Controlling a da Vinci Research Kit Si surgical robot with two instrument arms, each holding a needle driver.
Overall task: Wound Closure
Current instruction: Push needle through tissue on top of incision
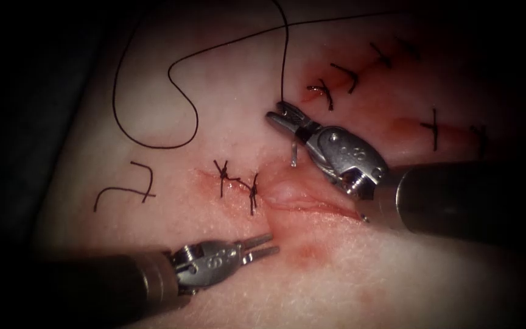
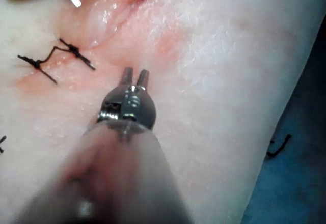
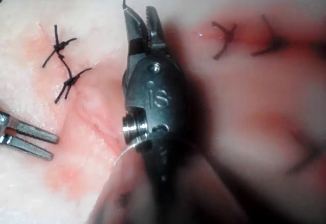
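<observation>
The right tool [image 1: 285, 116] grips the needle [image 1: 293, 155] near its thread [image 1: 283, 55] end, tip hanging free below it over the cut [image 1: 312, 204]. The left tool [image 1: 263, 245], jaws slightly apart, holds nothing, below the cut.

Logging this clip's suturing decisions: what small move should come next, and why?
Probably lower the right hand so the needle tip meets the tissue beside the open cut: the needle, held near where the thread joins, hangs outside the tissue, the left hand is open and empty, and stitches end there.
</observation>
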